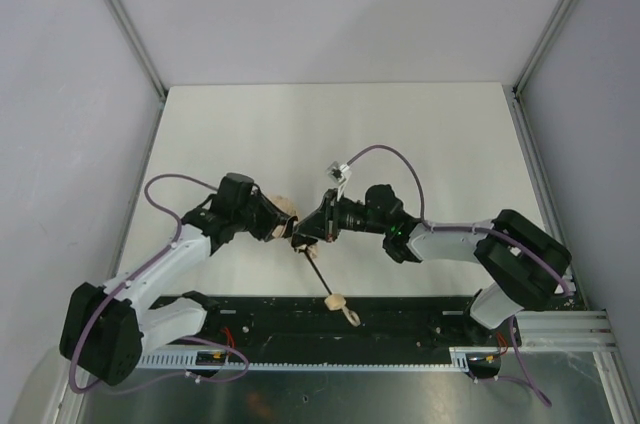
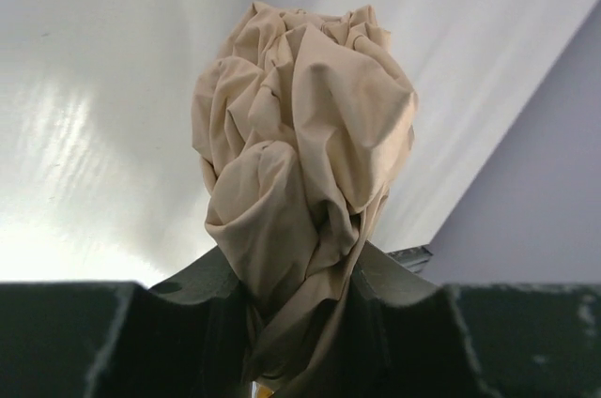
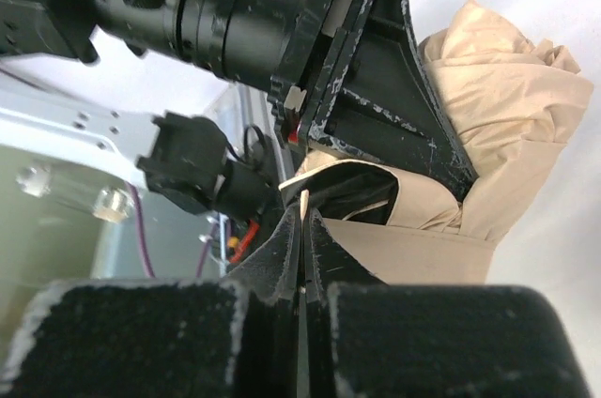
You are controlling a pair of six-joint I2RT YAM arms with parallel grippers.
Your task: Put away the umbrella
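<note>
Mid-worktop (image 1: 300,134), the left hand (image 1: 286,226) grasps the bunched beige umbrella (image 2: 300,135) canopy, while the right hand (image 1: 304,236) is clenched on a thin sliver at its base. The canopy is collapsed, but the black shaft (image 1: 318,272) looks extended — stowing remains.

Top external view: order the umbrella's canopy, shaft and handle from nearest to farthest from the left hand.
1. canopy: bunched inside the left hand.
2. shaft: just to its right, slanting toward the near edge.
3. handle: at the shaft's near end.
</note>
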